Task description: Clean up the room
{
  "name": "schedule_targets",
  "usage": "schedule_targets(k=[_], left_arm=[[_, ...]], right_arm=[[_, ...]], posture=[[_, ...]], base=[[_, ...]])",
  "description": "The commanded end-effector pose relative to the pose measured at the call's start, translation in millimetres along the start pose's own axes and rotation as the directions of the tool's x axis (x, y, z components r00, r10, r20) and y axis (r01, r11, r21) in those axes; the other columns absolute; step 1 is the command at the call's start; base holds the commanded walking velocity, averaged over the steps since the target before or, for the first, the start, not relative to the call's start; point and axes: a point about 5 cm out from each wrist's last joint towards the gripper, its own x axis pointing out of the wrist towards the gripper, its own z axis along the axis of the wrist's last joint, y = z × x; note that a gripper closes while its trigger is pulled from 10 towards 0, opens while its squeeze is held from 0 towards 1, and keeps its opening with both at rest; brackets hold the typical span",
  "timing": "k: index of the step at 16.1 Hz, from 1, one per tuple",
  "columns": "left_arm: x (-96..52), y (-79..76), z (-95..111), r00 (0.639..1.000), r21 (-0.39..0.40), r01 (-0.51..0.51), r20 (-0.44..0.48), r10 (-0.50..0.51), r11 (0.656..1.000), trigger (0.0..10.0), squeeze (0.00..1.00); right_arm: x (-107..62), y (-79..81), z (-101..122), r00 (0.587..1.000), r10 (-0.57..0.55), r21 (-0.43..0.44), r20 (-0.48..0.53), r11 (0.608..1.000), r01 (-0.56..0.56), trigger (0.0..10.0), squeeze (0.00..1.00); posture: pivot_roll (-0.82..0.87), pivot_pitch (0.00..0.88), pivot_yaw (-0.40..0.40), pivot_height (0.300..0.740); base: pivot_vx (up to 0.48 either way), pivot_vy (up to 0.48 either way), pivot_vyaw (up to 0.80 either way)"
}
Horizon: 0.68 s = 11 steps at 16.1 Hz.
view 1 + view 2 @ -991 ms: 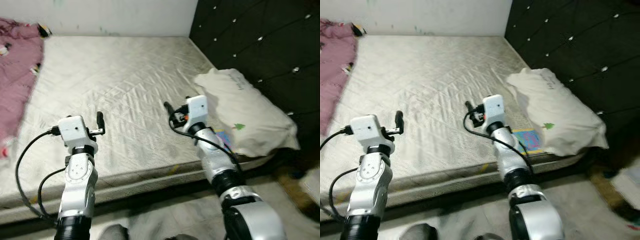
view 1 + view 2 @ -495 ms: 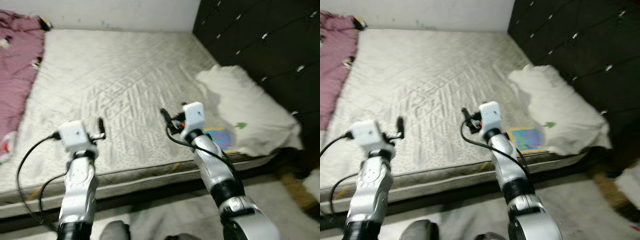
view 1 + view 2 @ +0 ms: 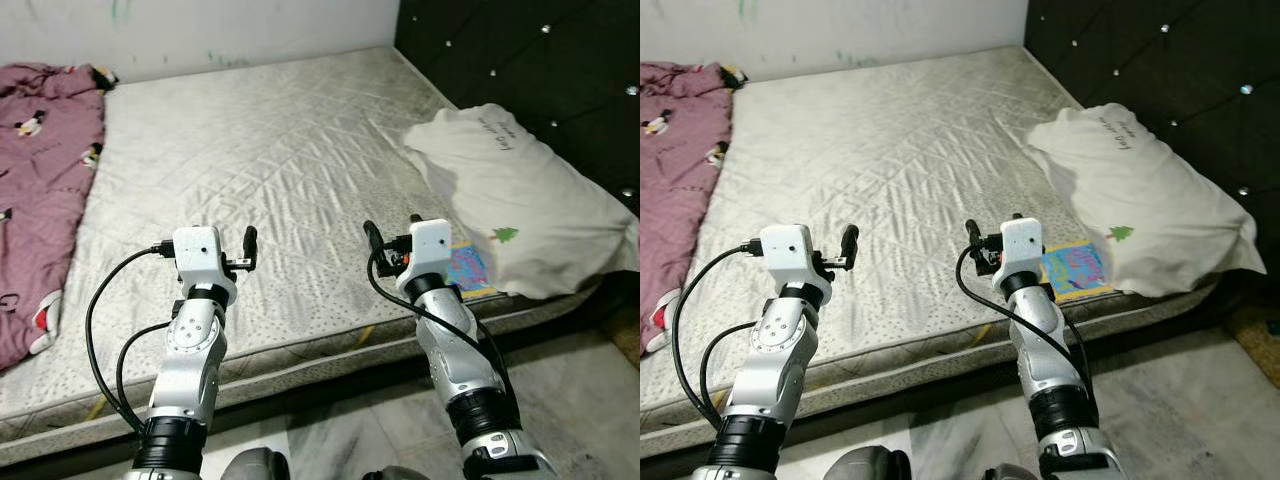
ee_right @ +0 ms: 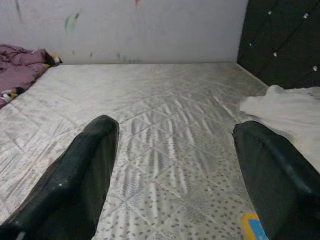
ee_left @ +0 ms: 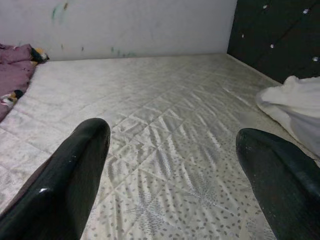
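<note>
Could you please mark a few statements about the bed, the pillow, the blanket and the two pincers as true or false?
1. The white pillow lies against the dark tufted headboard. True.
2. The pink blanket covers the whole mattress. False: it lies along the robot's left side, and most of the mattress is bare.
3. The left pincer grips the blanket. False: its fingers stand apart with nothing between them.
4. A colourful book sticks out from under the pillow near the mattress edge. True.
5. The right pincer is open above the mattress. True.
</note>
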Motion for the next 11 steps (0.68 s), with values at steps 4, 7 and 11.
schedule_targets(k=[4,7,11], left_arm=[[-8.1,11.2,-4,0.999,0.002,-0.030,-0.022,0.030,1.000,10.0,0.00],[-13.4,14.3,-2,1.000,-0.032,-0.031,0.000,0.031,0.999,10.0,0.00],[-13.9,11.4,-2,1.000,-0.041,-0.020,-0.005,0.020,0.999,10.0,0.00]], right_arm=[[2.3,10.3,4,1.000,0.026,0.011,-0.010,1.000,-0.026,10.0,0.00],[2.4,13.7,3,0.999,0.040,0.015,-0.027,0.999,-0.039,10.0,0.00],[1.1,11.5,4,0.999,0.036,0.010,-0.031,0.999,-0.036,10.0,0.00]], posture=[[0.04,0.000,0.028,0.740],[0.06,0.007,0.017,0.740],[0.05,0.017,0.021,0.740]], base=[[0.000,0.000,0.00],[0.197,0.000,0.00],[0.324,0.000,0.00]])
